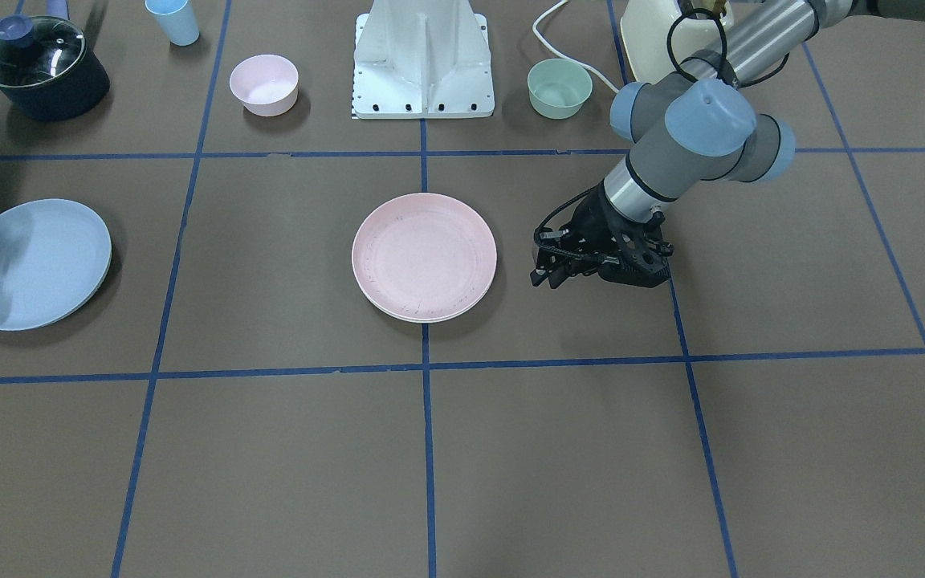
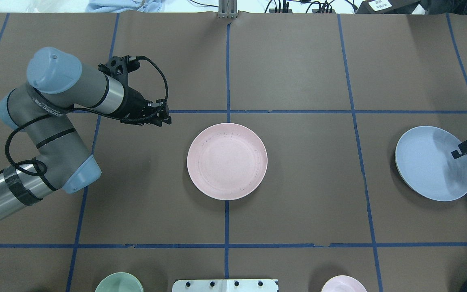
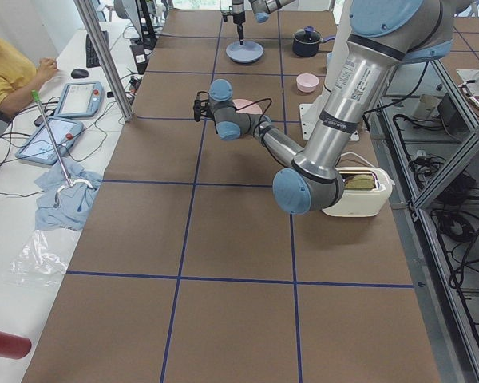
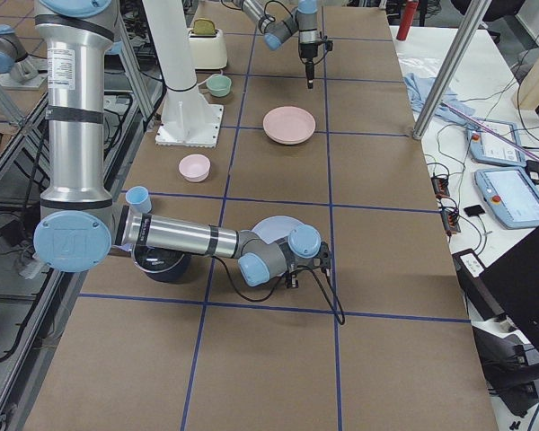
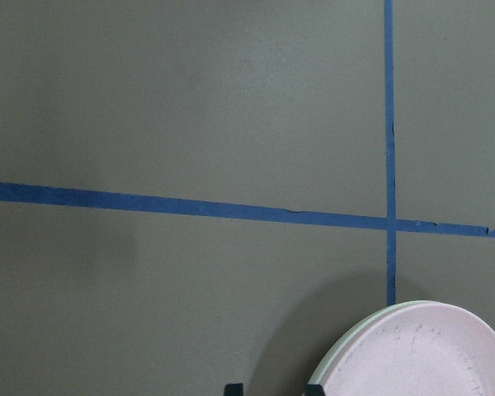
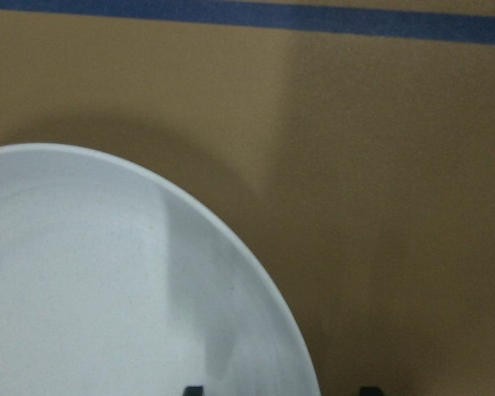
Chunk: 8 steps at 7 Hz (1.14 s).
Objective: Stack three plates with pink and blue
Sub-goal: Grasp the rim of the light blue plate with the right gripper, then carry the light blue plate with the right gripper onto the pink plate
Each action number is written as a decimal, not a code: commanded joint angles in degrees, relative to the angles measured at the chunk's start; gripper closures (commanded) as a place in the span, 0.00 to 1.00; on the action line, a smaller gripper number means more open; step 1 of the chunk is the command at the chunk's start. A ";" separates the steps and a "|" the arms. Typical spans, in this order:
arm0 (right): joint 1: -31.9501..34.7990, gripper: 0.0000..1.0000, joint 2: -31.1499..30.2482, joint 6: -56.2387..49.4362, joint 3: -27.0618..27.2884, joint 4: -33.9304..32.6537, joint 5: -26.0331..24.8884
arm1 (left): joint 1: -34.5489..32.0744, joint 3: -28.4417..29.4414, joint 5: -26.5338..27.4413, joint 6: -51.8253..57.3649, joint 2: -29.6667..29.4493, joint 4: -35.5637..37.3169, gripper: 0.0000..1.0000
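The pink plate sits in the middle of the table, on the blue tape line that runs away from me; it rests on the cream plate, whose pale rim shows just under its edge in my left wrist view. My left gripper hangs to the left of that pair and slightly farther out, near a tape crossing, apart from the plates; it is released, its fingers a narrow gap apart. The blue plate lies well apart on the right side of the table. My right gripper is at its right edge, released; in my right wrist view one fingertip shows over the plate's inside and the other over the bare table, so the rim passes between them.
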 commanded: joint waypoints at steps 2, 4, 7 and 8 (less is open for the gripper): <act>-0.09 0.98 0.01 -0.09 -0.05 0.00 0.03 | 0.00 0.00 -0.09 0.00 0.03 0.05 0.62; 0.00 1.00 0.27 0.52 2.74 0.00 0.29 | -0.09 0.00 0.00 0.00 0.03 0.05 0.62; 0.00 1.00 0.36 7.53 8.89 0.00 4.49 | -0.18 -0.09 -0.09 0.00 0.03 0.05 0.62; -0.52 1.00 1.84 14.52 12.14 0.09 4.60 | -0.44 -0.09 -0.09 0.09 0.21 0.05 0.62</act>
